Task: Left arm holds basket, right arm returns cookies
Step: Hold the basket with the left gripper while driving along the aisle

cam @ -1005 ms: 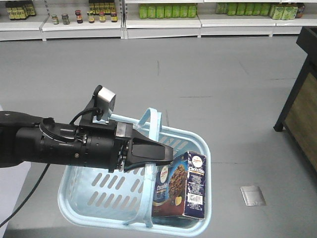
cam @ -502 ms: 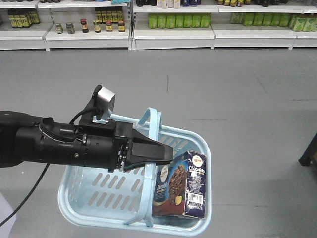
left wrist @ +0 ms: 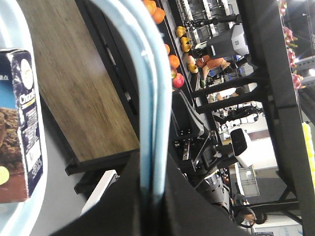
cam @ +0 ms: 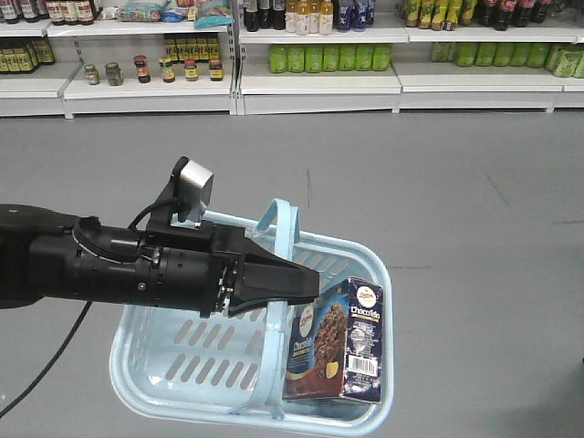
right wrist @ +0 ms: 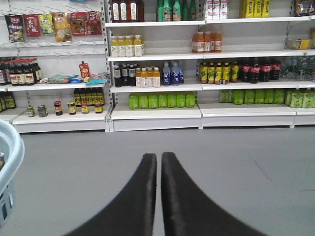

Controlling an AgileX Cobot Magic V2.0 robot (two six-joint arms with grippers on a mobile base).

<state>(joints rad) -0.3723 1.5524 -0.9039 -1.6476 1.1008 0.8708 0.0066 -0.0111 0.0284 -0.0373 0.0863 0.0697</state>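
Light blue basket (cam: pixel 146 356) hanging by handles; dark cookies box (cam: pixel 335 342) upright inside, right end.

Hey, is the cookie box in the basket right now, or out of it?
In. The cookies stand upright inside the basket, within its walls at one end.

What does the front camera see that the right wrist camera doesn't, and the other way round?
Front view only: the cookies standing in the basket, its handles clamped by the left gripper. Right wrist view only: the right gripper, shut and empty, and higher shelves of drinks. Both: the basket's rim, the green bottles, the grey floor.
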